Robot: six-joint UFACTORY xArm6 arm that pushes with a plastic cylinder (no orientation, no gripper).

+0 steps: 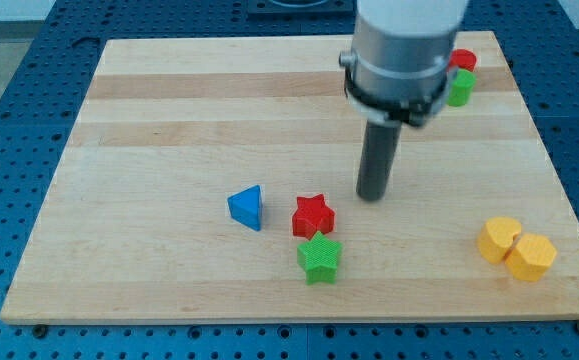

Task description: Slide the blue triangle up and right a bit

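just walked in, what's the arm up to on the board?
It's meant to nudge the blue triangle up and right. My tip sits on the board, apart from every block, to the view's right of the red star. The triangle lies untouched left of that star; a green star sits just below it.

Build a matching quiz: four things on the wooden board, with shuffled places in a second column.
Things:
1. blue triangle block
2. green star block
3. pair of yellow blocks
4. my tip

Places:
A. near the view's right edge, low
B. just below the red star block
C. left of the red star
D. up and right of the red star

Pairs: 1-C, 2-B, 3-A, 4-D
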